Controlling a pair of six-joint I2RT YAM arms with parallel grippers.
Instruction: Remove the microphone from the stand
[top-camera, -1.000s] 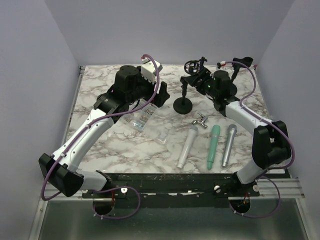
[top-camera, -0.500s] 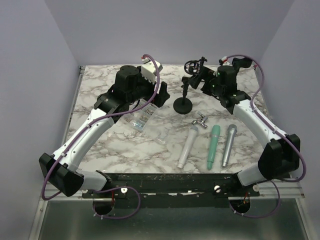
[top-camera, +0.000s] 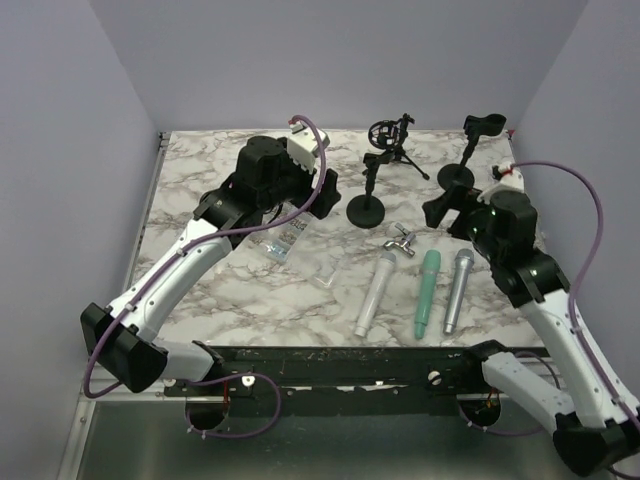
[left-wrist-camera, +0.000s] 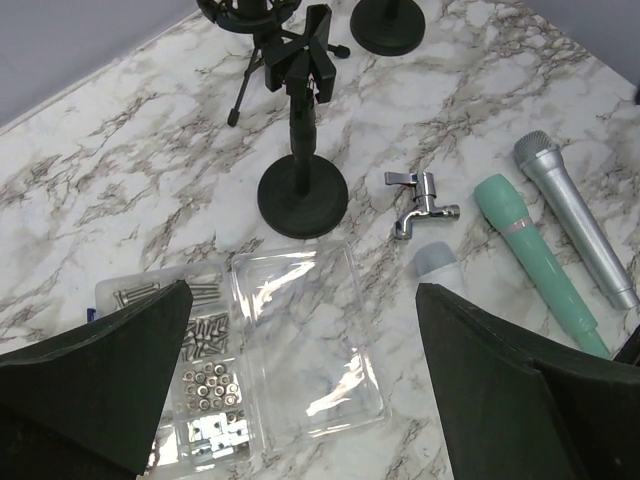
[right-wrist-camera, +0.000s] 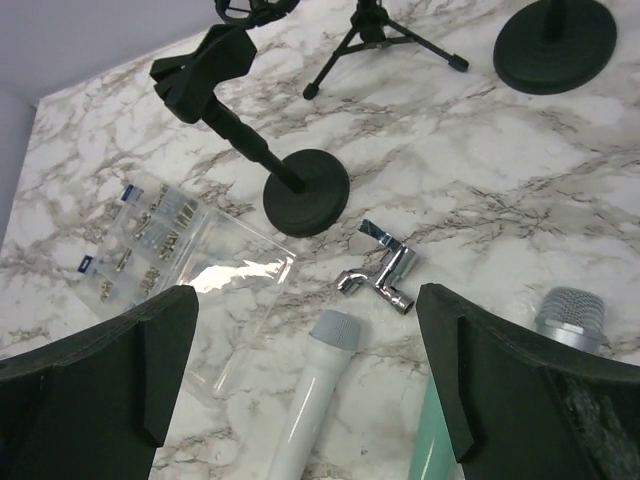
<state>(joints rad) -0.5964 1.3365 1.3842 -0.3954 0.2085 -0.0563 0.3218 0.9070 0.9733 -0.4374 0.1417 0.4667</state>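
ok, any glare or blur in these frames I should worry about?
Left wrist: white glare patches on the clear box; the rest is sharp. Right wrist: the same box glints along its lid edge, and there are bright highlights on the chrome tap. Top external: even light, soft shadows, no blur; the box barely stands out from the marble table.

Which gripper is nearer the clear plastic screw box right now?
Left. The left gripper hangs open right above the box; the right gripper is farther right, past the stand and the tap.
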